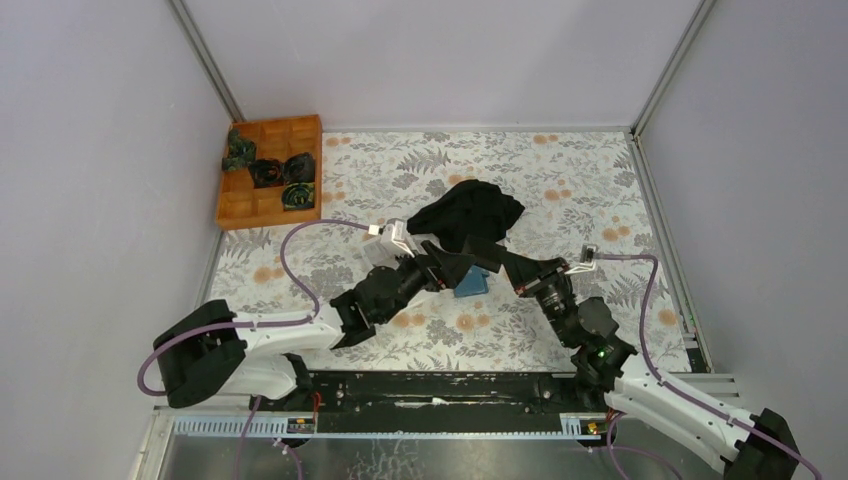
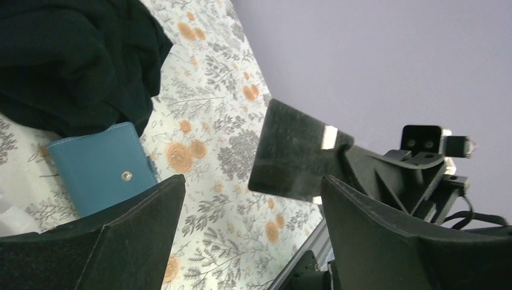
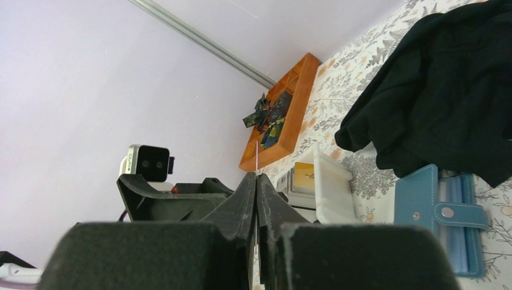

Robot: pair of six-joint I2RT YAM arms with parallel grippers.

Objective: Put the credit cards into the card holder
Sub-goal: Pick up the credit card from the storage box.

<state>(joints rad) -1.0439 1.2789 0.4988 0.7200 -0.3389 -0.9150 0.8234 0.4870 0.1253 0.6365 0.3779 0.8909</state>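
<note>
The teal card holder (image 1: 472, 283) lies on the floral table, just in front of the black cloth. It lies open in the right wrist view (image 3: 422, 202), with its snap tab and clear sleeves showing. My right gripper (image 3: 256, 179) is shut on a black credit card (image 2: 293, 151), held upright above the table and edge-on to its own camera. My left gripper (image 2: 253, 182) is open and empty, with the held card just beyond its jaws and the holder (image 2: 99, 166) by its left finger. Other cards (image 3: 304, 175) stand in a white tray (image 3: 331, 187).
A big black cloth (image 1: 470, 213) lies bunched behind the holder and overlaps its far edge. An orange compartment tray (image 1: 270, 170) with dark crumpled items sits at the back left. Both arms meet at mid-table.
</note>
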